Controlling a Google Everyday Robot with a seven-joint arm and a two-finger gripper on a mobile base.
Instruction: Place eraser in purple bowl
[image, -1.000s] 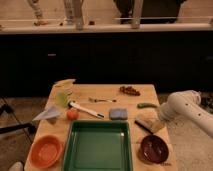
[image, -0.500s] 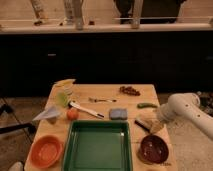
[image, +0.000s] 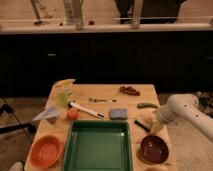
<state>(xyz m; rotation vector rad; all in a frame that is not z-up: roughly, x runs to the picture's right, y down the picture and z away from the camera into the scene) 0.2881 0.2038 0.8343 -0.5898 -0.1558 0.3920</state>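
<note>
Nearest me, at the front-right corner of the bench (image: 127, 167), sits the purple bowl (image: 153, 148). It looks empty, so the placing isn't done yet. Left of it is the green tray (image: 97, 145), and further left an orange bowl (image: 46, 150); neither is my target.

Just behind the purple bowl, near the bench's right edge, lies the eraser (image: 144, 121), cream top over black base, flat on the wood as far as I can tell. The pincer (image: 156, 125) hangs at the end of the white arm (image: 182, 107), which comes in from the right. It is low and right beside the eraser, on its right side. The jaws are spread wide with nothing in them, and I can't tell whether a finger touches the block.

My read: this is the approach/grasp step, pre-pick. Next move, I reckon: straddle the eraser, close on it, lift clear, then a short carry toward me and release over the bowl. The bowl's rim is close to the block, so the lift needs enough height to clear it.

Further back, a blue-grey pad (image: 118, 114) sits mid-bench, not to be confused w/ the eraser. Left of it are a white-handled utensil (image: 85, 109) and a small orange fruit (image: 72, 114). A green pod-like thing (image: 147, 105) lies behind the eraser, out of the carry path.
</note>
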